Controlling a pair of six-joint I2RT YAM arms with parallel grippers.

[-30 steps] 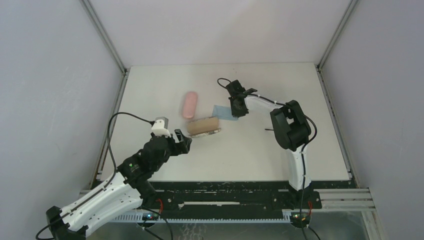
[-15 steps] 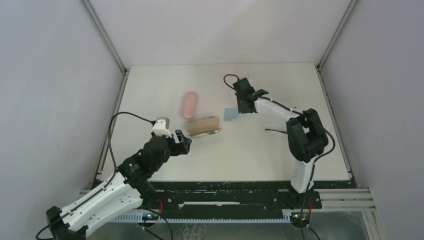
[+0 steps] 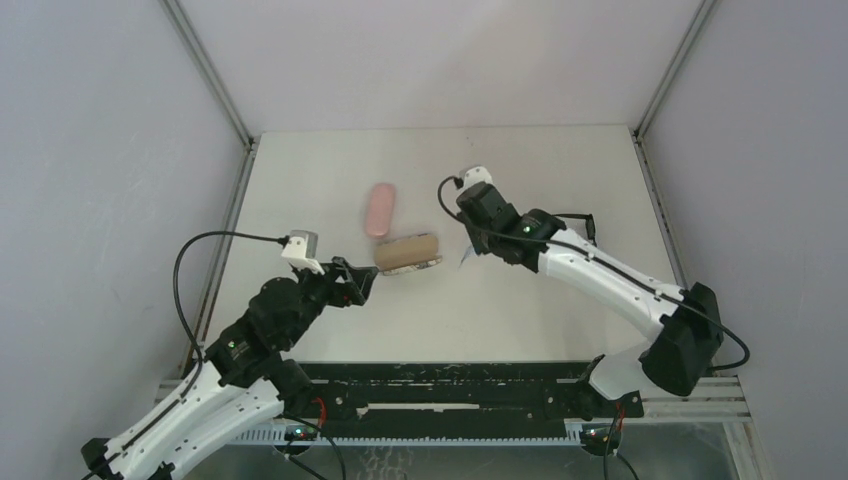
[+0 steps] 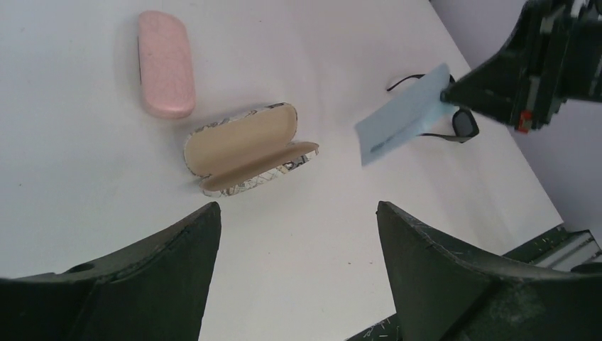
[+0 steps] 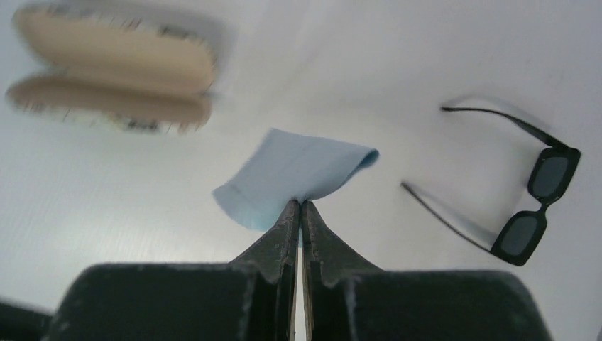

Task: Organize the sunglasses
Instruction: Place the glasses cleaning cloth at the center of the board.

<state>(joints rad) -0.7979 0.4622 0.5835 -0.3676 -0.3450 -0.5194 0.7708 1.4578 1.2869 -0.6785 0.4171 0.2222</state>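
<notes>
The right hand is pinched shut on a corner of the blue cloth, which hangs above the counter. The sunglasses lie on the counter just beside that hand, past the cloth, temples unfolded and nothing touching them. The left hand hovers wide and empty, with the open case ahead of it and the pink case farther off, closed. The open case looks empty, though one view blurs it. So little is done: the sunglasses are yet to be picked up, cased and shut in.
</notes>
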